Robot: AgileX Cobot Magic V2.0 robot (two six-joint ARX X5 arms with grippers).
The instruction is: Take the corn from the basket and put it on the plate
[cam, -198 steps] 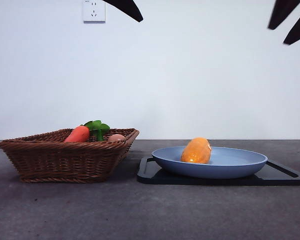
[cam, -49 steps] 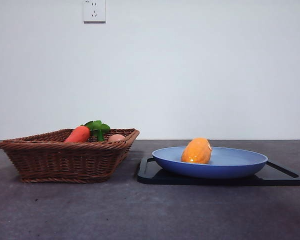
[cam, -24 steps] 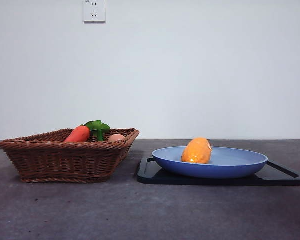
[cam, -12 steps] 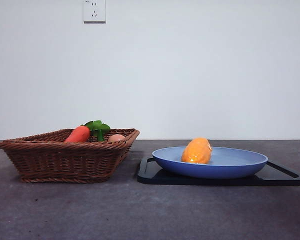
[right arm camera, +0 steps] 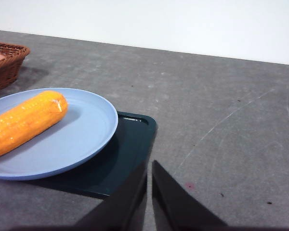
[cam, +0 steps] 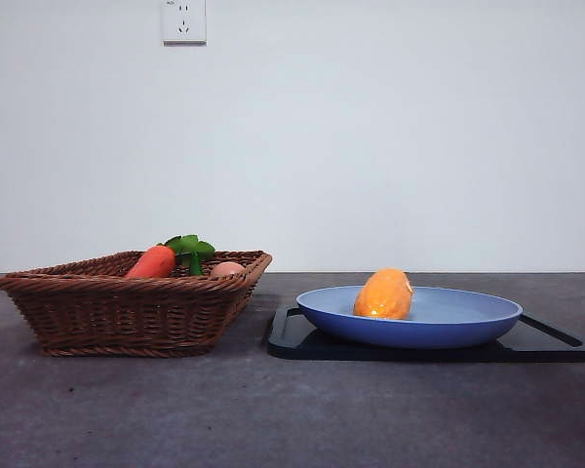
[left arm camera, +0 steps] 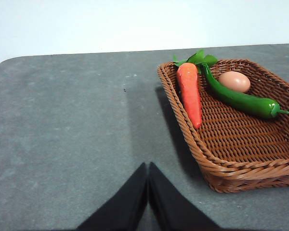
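Though cropped in the right wrist view, corn (cam: 383, 293) on plate (cam: 468, 322); both tools (left arm camera: 148, 192) (right arm camera: 149, 192) pinched narrow, empty.

The front camera sits low, level with the basket (cam: 127, 312). The left wrist camera looks down at that basket (left arm camera: 241, 149) from nearby; the right wrist camera catches only its edge (right arm camera: 7, 65).

No readable text, labels, brands or numbers in any view. Wall socket plate (cam: 183, 20) in front view has tiny marks at its top edge, too small to read. Corn (cam: 382, 293), plate (cam: 468, 327), tray (cam: 556, 343), basket (cam: 107, 307) and its contents carry no print. Table surface (left arm camera: 62, 134) in wrist views is unmarked apart from scratches and specks.
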